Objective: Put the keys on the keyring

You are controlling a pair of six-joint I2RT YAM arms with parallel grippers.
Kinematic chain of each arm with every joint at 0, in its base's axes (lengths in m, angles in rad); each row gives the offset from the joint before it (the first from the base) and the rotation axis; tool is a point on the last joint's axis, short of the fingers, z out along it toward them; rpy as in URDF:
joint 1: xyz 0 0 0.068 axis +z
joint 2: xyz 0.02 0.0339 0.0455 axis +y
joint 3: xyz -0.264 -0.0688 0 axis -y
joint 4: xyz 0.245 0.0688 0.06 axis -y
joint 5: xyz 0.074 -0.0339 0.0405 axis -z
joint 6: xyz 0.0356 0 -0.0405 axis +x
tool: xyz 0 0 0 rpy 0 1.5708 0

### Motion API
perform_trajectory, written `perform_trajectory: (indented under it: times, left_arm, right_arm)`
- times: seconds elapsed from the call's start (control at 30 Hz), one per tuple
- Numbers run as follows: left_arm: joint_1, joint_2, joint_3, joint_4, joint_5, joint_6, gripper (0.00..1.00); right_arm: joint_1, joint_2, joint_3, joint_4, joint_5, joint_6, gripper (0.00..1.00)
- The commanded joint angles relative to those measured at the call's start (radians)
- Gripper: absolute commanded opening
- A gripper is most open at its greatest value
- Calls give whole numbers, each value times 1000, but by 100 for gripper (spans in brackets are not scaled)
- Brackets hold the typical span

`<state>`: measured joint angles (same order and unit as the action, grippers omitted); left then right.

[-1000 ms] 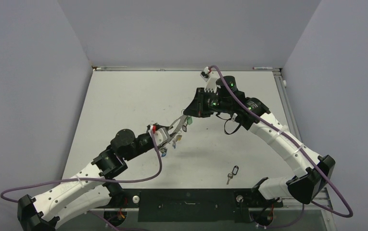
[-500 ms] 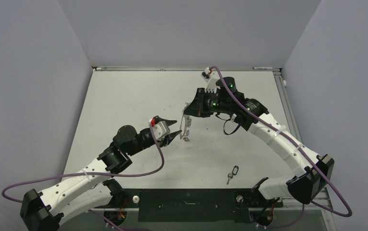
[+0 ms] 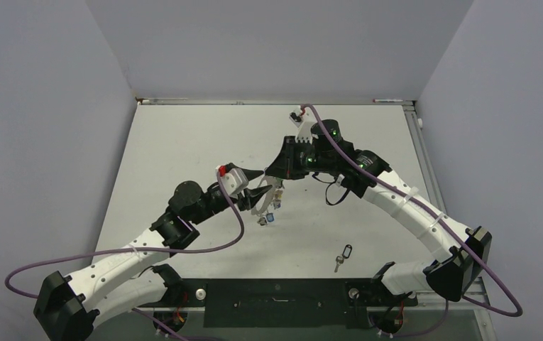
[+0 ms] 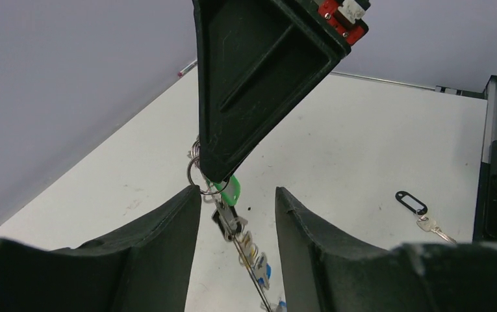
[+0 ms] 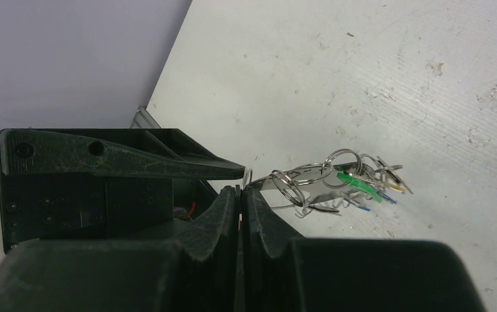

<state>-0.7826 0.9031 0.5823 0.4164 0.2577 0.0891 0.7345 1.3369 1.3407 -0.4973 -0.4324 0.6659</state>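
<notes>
My right gripper (image 3: 277, 177) is shut on the top of the keyring (image 3: 272, 197), a looped flat grey strip that hangs from it above the table. Several keys (image 3: 267, 214) with green, yellowish and blue tags dangle on it. My left gripper (image 3: 260, 186) is open, one finger on each side of the hanging ring, not gripping it. In the left wrist view the strip (image 4: 243, 260) and a green tag (image 4: 229, 192) hang between my open fingers (image 4: 167, 247). The right wrist view shows shut fingers (image 5: 229, 208) pinching the ring (image 5: 278, 179), keys (image 5: 356, 182) beyond. One key with a black tag (image 3: 342, 256) lies on the table.
The white table (image 3: 183, 142) has grey walls on three sides and a metal rail (image 3: 424, 163) along its right edge. The loose black-tagged key also shows in the left wrist view (image 4: 414, 205), near the right arm's base.
My left gripper let go of the keys, opened and moved up and right to straddle the ring. The keyring now hangs from my right gripper alone, which shifted slightly left.
</notes>
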Motion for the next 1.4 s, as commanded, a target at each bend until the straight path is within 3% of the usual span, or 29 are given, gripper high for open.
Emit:
perform_trajectory:
  times: [0.0, 0.13, 0.77, 1.13, 1.37]
  left_arm:
    - [4, 8, 8, 44, -22, 17, 40]
    - [5, 2, 1, 5, -54, 67, 35]
    - [14, -37, -68, 123, 40, 105, 39]
    - [26, -40, -88, 189, 63, 82, 31]
    - [29, -42, -87, 174, 71, 91, 20]
  right_arm:
    - [10, -44, 10, 77, 6, 22, 5]
    - [10, -53, 13, 73, 8, 25, 5]
    - [25, -85, -1, 76, -17, 28, 5]
    - [49, -92, -10, 80, -21, 29, 5]
    - [60, -93, -15, 87, -19, 32, 5]
